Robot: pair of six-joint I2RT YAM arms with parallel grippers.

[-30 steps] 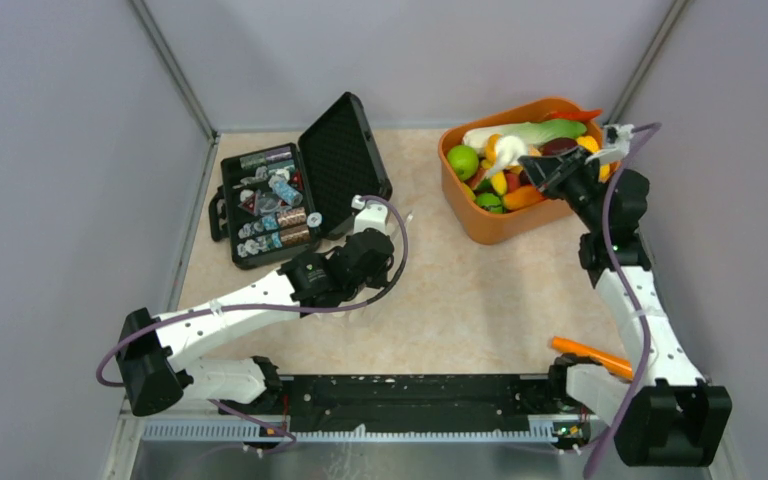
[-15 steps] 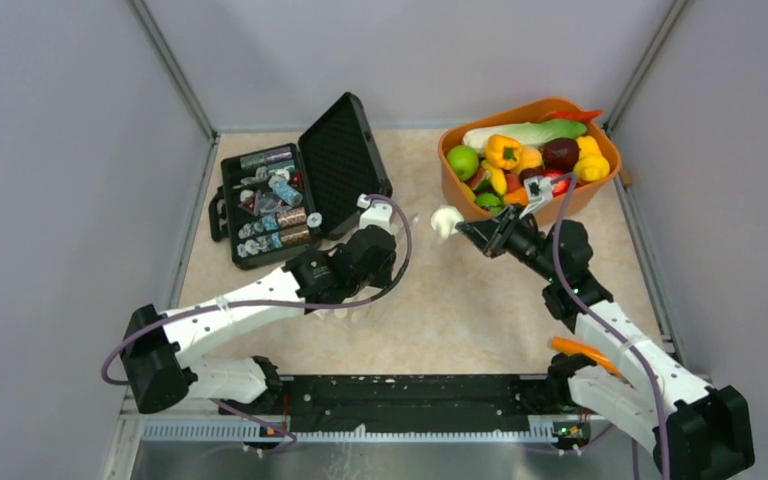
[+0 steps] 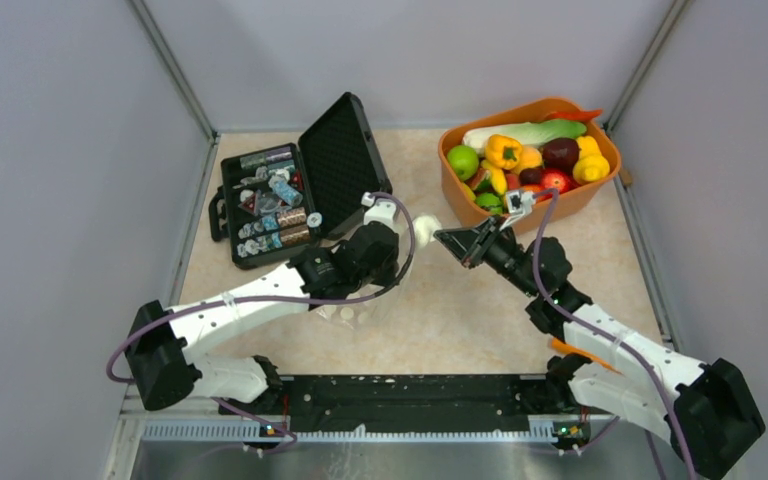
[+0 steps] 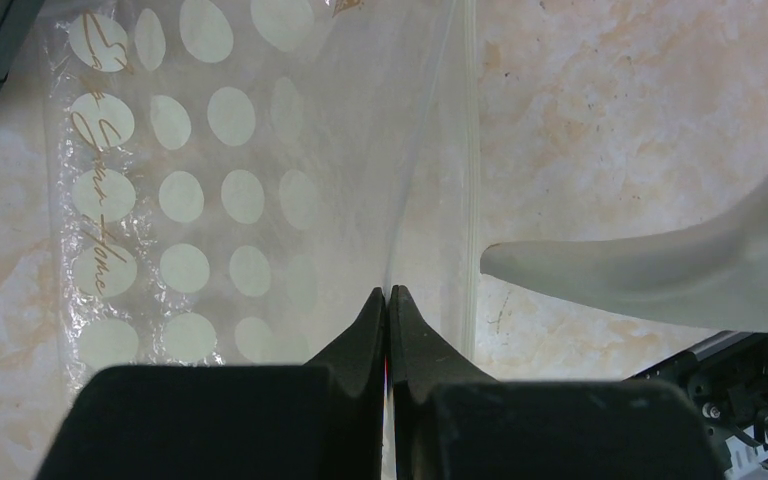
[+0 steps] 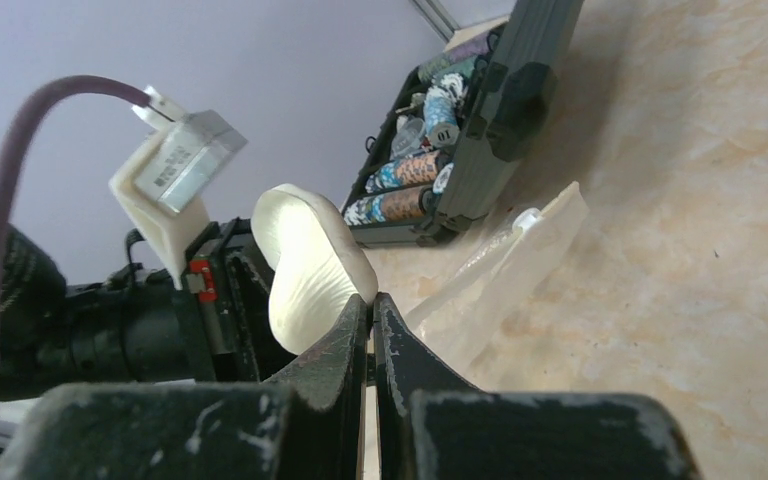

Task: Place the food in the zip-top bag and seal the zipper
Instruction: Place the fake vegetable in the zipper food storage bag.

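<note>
Zip-top bag [image 4: 190, 200] lies on the table [image 3: 460, 310] under the left wrist, clear w/ white dots, near the black case [image 3: 270, 200] on its robot-facing side. Its zipper [image 4: 472, 150] runs along the edge facing the right arm. Left gripper [image 4: 388, 295] has both fingers pressed together on a thin clear layer of the bag close to that edge; in the right wrist view a clear fold of the bag stands up off the table.

Right gripper [image 5: 372, 305] is pinched tight on a white toy piece [image 5: 310, 270], pale & smooth, held in the air btwn the two wrists, just beside the left wrist's cam mount. In the left wrist view the piece's tip comes right up to the zipper line from outside the bag; can't tell if it touches the plastic.

Rest of the food [image 3: 530, 160] is piled in the orange tub [image 3: 485, 230] at the far right of the table, well apart from the bag: yellow pepper, lime, a dark purple one, red ones, a long green-and-white veg across the back. Black case stands open, lid tilted back, small wrapped bits packed in its base.
</note>
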